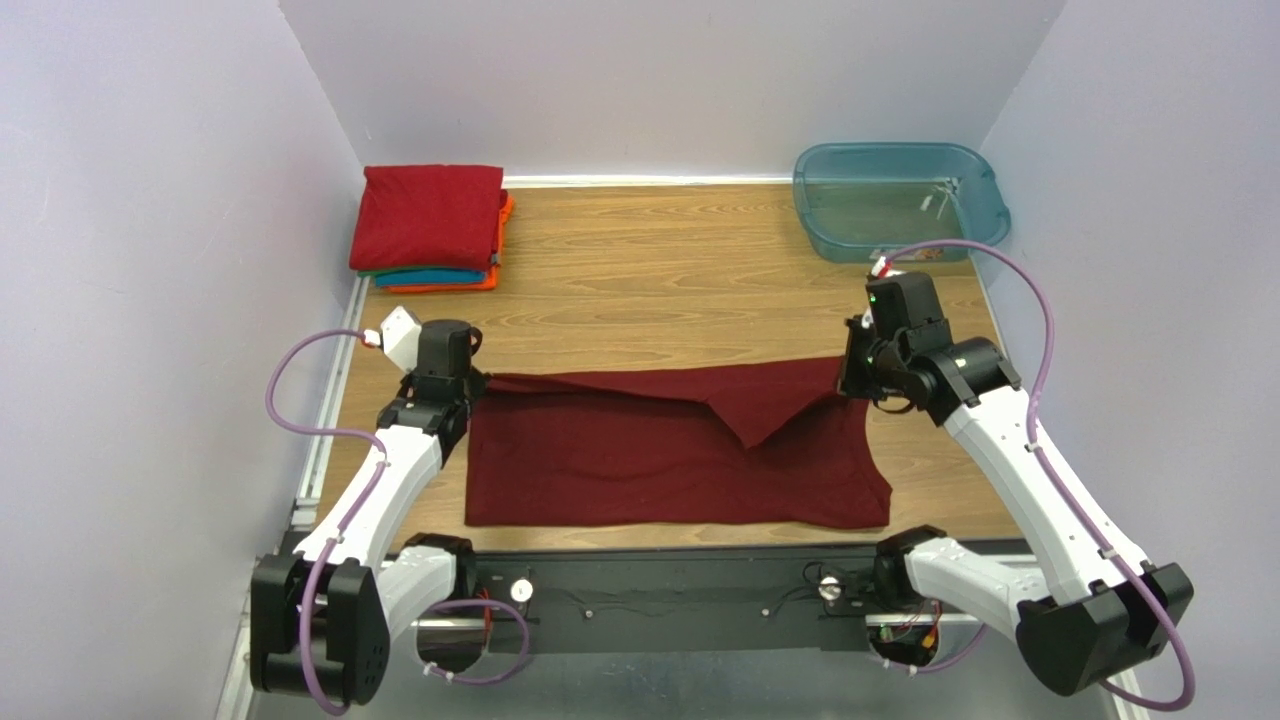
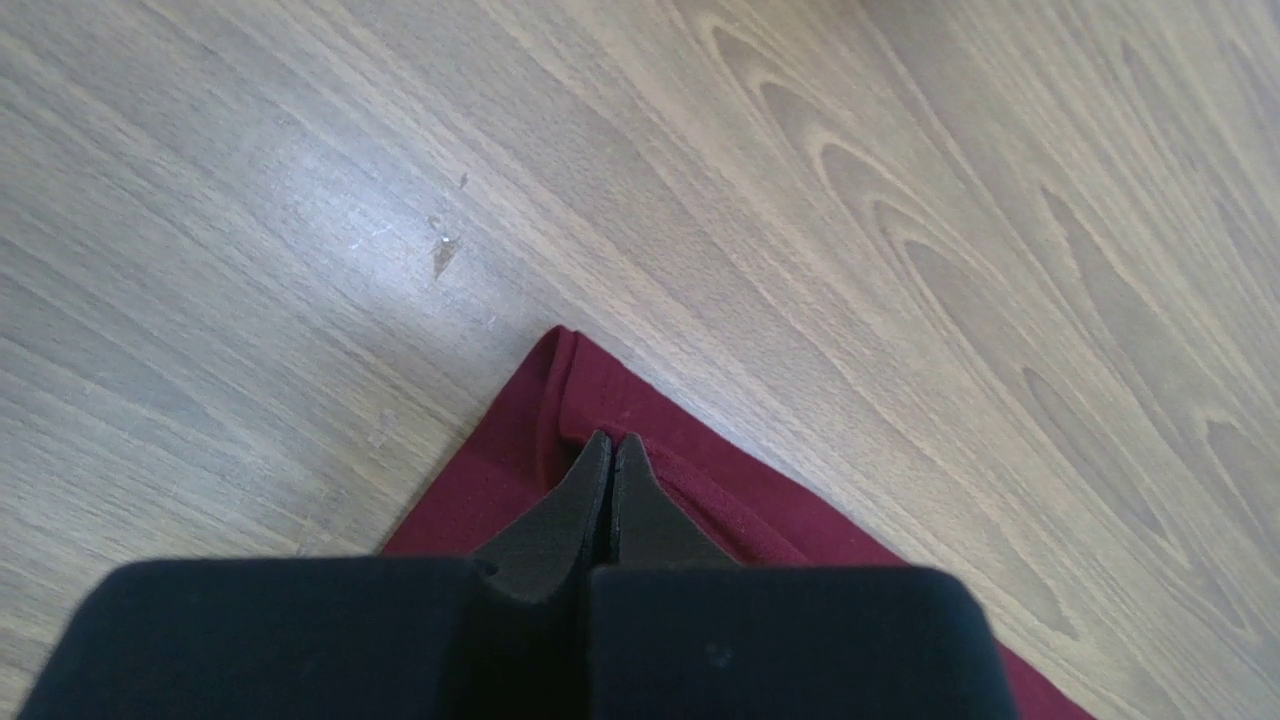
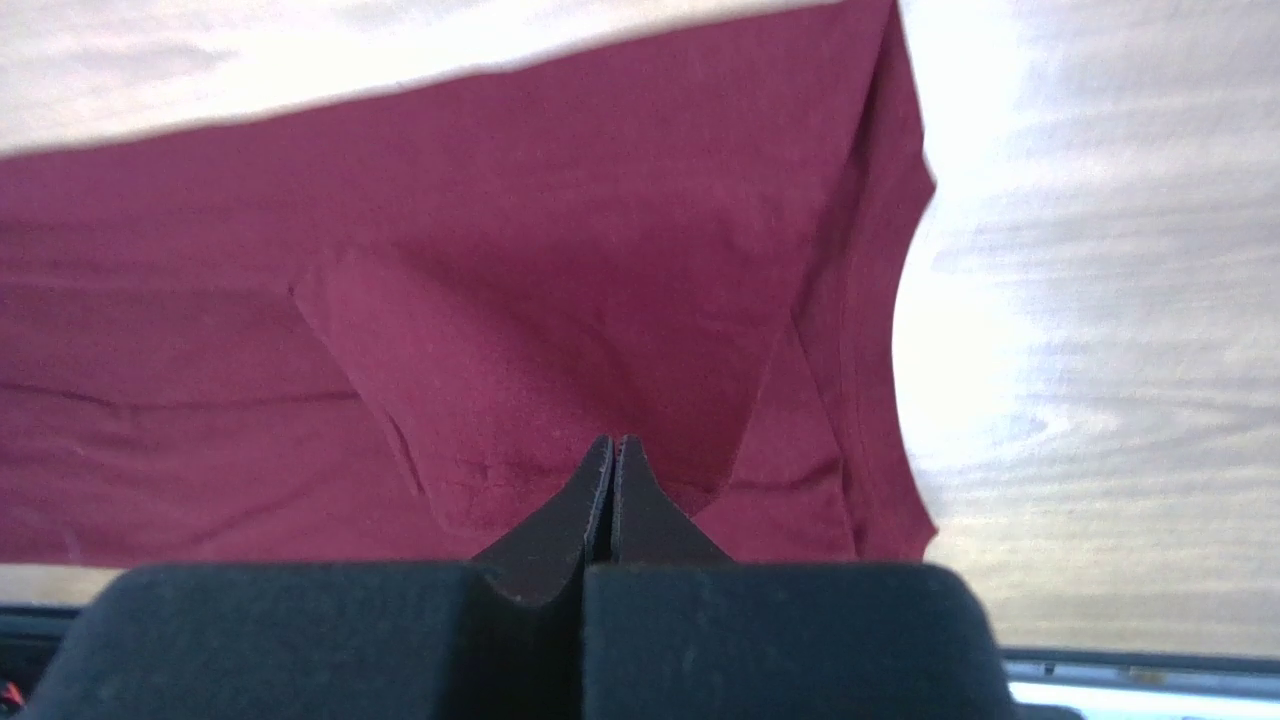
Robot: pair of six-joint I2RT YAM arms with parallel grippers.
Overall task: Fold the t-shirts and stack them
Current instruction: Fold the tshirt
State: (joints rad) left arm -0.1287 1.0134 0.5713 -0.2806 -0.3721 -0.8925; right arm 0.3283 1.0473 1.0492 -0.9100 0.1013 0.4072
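Observation:
A dark maroon t-shirt [image 1: 646, 458] lies spread across the near half of the wooden table, with a triangular flap folded down from its far right part. My left gripper [image 1: 455, 378] sits at the shirt's far left corner. In the left wrist view that gripper [image 2: 613, 438] is shut, with a raised ridge of the shirt's hem [image 2: 504, 473] at its tips. My right gripper [image 1: 851, 375] is at the far right corner. The right wrist view shows it [image 3: 612, 441] shut on the cloth [image 3: 526, 270], which drapes away from the tips. Folded t-shirts [image 1: 428, 218], red over teal and orange, are stacked at the back left.
A translucent teal plastic tub [image 1: 899, 198] stands at the back right corner. White walls close in the table on the left, back and right. Bare wood [image 1: 661, 285] lies between the stack, the tub and the spread shirt.

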